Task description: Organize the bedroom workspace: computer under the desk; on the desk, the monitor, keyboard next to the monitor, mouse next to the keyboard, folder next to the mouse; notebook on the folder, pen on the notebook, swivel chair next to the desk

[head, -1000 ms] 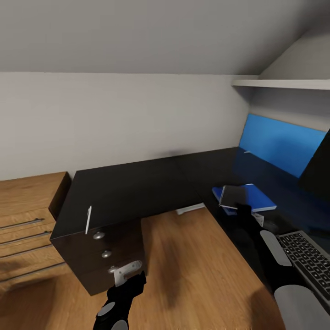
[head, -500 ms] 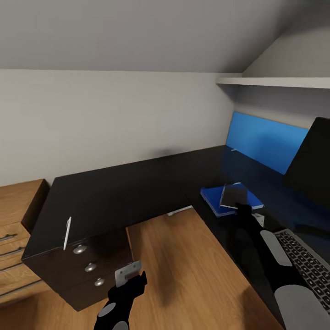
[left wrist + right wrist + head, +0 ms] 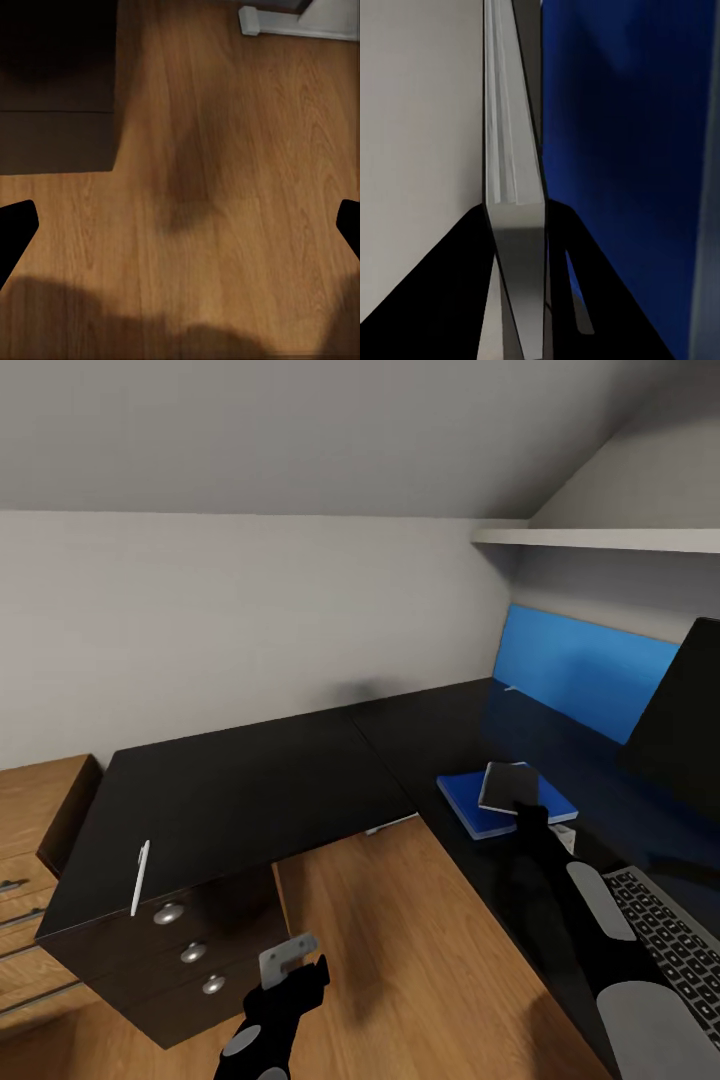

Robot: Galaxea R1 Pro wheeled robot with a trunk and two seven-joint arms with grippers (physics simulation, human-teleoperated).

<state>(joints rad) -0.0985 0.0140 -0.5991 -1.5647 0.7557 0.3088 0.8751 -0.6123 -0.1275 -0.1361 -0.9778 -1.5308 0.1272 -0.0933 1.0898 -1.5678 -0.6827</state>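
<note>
On the black L-shaped desk (image 3: 250,780) lies the blue folder (image 3: 470,805). My right gripper (image 3: 528,812) is shut on the dark grey notebook (image 3: 508,785), holding it tilted just over the folder; I cannot tell whether they touch. In the right wrist view the notebook (image 3: 514,150) stands edge-on, white pages showing, in the right gripper (image 3: 521,214), with the folder (image 3: 622,150) behind it. The white pen (image 3: 138,877) lies near the front edge of the desk's left wing. The keyboard (image 3: 665,935) and the monitor (image 3: 690,730) are at the right. My left gripper (image 3: 300,970) hangs open over the floor.
A light wooden drawer chest (image 3: 30,800) stands left of the desk. The desk's dark drawer unit (image 3: 190,955) is just beyond my left gripper (image 3: 180,225). A blue back panel (image 3: 585,670) and a white shelf (image 3: 600,538) line the right wall. Wooden floor (image 3: 400,960) lies between the wings.
The view has swung right, so the desk and chest slid left in the picture. The right gripper still holds the notebook over the folder. The left gripper has shifted slightly.
</note>
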